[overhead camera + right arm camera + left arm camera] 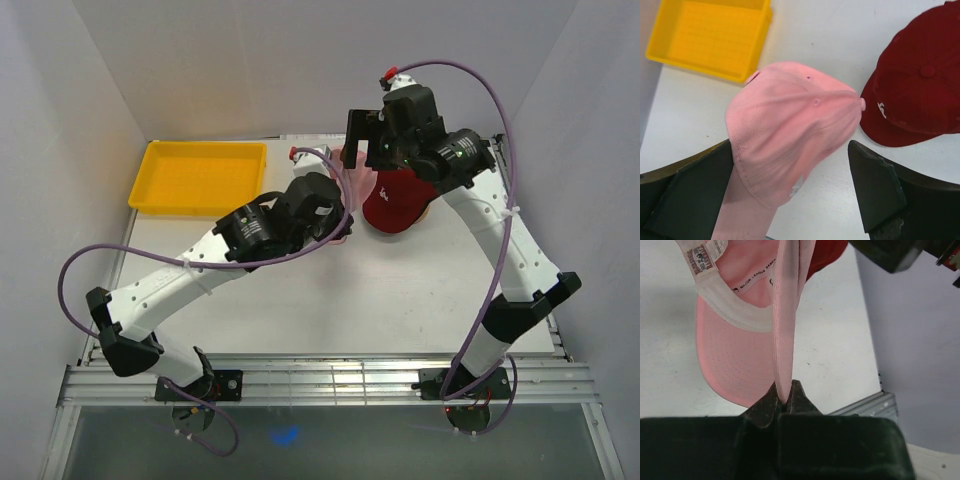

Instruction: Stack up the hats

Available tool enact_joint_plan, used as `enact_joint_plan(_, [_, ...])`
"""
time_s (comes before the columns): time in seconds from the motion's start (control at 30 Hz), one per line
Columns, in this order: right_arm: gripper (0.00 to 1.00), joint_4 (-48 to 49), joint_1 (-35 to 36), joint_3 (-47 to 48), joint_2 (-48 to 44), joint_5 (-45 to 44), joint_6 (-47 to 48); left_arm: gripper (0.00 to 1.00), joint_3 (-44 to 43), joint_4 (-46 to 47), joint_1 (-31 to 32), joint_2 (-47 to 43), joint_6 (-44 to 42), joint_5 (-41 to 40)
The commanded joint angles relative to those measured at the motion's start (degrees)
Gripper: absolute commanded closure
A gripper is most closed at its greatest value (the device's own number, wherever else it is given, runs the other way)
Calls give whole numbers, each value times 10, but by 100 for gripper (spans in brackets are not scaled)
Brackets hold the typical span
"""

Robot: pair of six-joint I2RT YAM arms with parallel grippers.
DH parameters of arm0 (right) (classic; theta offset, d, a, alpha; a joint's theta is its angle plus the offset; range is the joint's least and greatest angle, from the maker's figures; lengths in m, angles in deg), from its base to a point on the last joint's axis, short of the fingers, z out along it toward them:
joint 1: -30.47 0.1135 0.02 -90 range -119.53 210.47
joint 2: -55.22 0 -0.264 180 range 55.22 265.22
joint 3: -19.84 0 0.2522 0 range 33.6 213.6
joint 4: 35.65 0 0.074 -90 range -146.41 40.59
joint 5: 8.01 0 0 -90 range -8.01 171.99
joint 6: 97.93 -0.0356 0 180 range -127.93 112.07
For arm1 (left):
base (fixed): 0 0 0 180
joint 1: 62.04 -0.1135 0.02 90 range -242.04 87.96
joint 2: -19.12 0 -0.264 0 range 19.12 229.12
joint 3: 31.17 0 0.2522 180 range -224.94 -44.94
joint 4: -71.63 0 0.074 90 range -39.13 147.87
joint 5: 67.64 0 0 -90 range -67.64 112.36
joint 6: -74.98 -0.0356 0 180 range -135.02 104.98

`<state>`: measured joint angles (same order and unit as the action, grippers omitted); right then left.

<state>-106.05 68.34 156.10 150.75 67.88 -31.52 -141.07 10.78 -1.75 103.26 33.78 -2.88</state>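
2 white arms (165, 282), black joints (255, 228), purple cables (60, 283), red cable caps (388, 74), black fingers (875, 187)

You see pink hat (790, 130): pink outside with small white logo, tiny dot holes under brim, white band with black letters inside. Red hat (915, 85) dark red, small white mark. Tray (710, 37) bright yellow. Table (830, 30) white. Your arms (170, 285) white and black, cables (70, 270) purple.

A robot lab cell: white walls (250, 60) around a table (380, 300) with aluminium rails (330, 381).
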Motion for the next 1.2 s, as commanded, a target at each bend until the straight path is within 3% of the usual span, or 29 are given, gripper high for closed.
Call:
enact_joint_plan(0.0, [5,-2,-18,8,-65,7,10,100,-27,55,-46,-66,-5,20])
enact_joint_plan(0.17, [7,23,-57,-30,-127,3,-7,100,6,156,-105,-102,22,110])
enact_joint_plan(0.4, [11,34,-140,-72,-210,-15,-22,100,-5,298,-215,-50,102,274])
enact_joint_plan(0.5, [11,57,-151,-116,-255,-43,-29,100,30,396,-270,-12,178,361])
enact_joint_plan(0.67, [11,82,-159,-141,-283,-32,-24,100,67,595,-298,49,266,451])
enact_joint_plan(0.9, [11,88,-159,-138,-282,-16,-19,100,32,724,-297,147,339,494])
enact_joint_plan(1.1, [11,109,-160,-169,-289,9,-32,100,36,928,-294,215,424,502])
enact_joint_plan(1.17, [11,109,-160,-175,-288,13,-33,100,25,945,-292,233,432,503])
